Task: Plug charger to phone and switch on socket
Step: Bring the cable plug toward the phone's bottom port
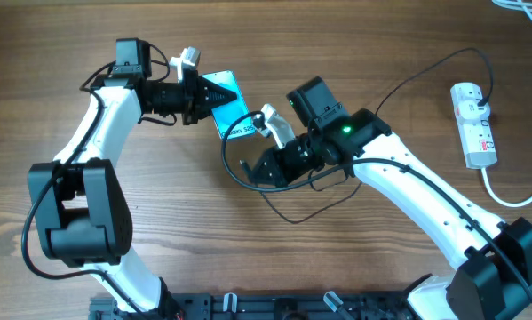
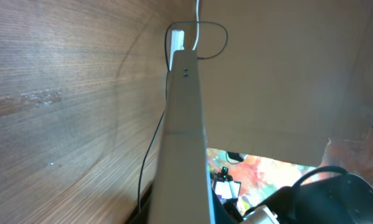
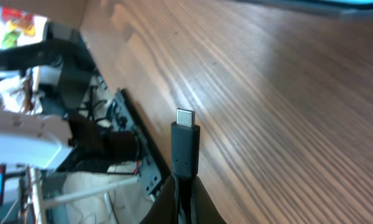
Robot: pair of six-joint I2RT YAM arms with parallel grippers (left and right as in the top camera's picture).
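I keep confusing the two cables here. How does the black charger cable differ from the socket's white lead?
The charger is thin and black; the lead is thick and white. The charger's connector is pinched in the right tool; the lead lies unheld and leaves the overhead view on the right. Both run from the socket.

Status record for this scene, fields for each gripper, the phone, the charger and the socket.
left gripper: shut on the phone
phone: turquoise screen partly showing from above, "Galaxy S25" end pointing toward the right arm
right gripper: shut on the charger, just behind its connector
charger tip: bare, not in the phone
socket: at the right side of the table, apart from both arms
socket switch: too small to tell
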